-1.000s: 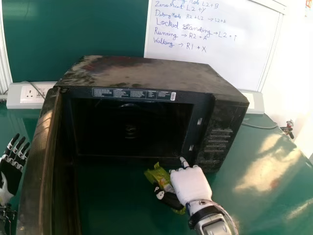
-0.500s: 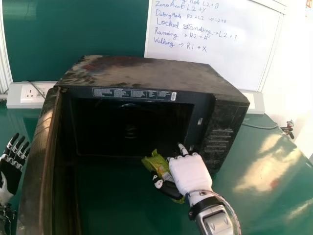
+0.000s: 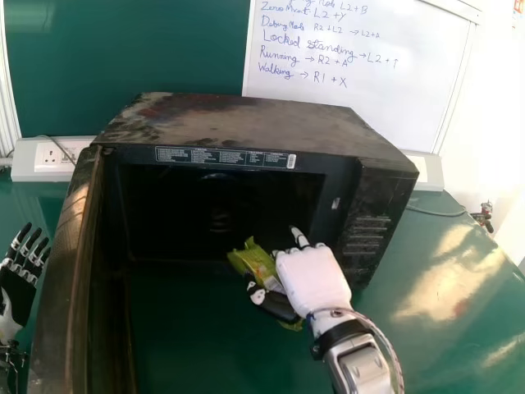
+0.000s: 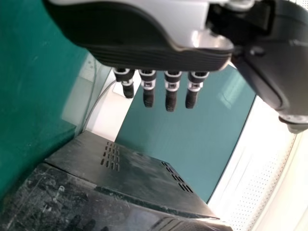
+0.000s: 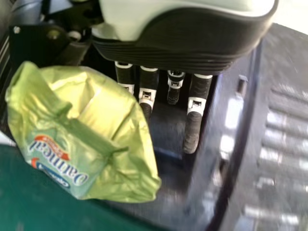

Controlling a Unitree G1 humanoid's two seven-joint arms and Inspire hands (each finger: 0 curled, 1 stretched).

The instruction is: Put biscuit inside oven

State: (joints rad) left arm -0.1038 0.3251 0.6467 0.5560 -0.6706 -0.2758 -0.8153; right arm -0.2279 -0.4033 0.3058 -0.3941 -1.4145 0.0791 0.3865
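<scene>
Whiteboard (image 3: 353,98) behind, the right hand (image 3: 313,279) grasps a biscuit packet (image 3: 253,259), likely light and crumbly, best held mid-wrapper.

Beyond the left hand (image 3: 16,289), socket box (image 3: 51,158) and green board (image 3: 123,49). Beyond the right hand (image 3: 314,281), handwritten whiteboard (image 3: 361,103); farther right of it, white wall (image 3: 495,107). Below it, green table (image 3: 431,357), with bright glare (image 3: 443,283) to its right.

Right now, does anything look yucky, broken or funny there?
Yes, the oven looks mucky: its top has dull, blotchy patches, maybe dust or wear, I can't tell which. The biscuit packet in the right hand is all crumpled, but wrappers often crease like that. I see nothing spilled.
</scene>
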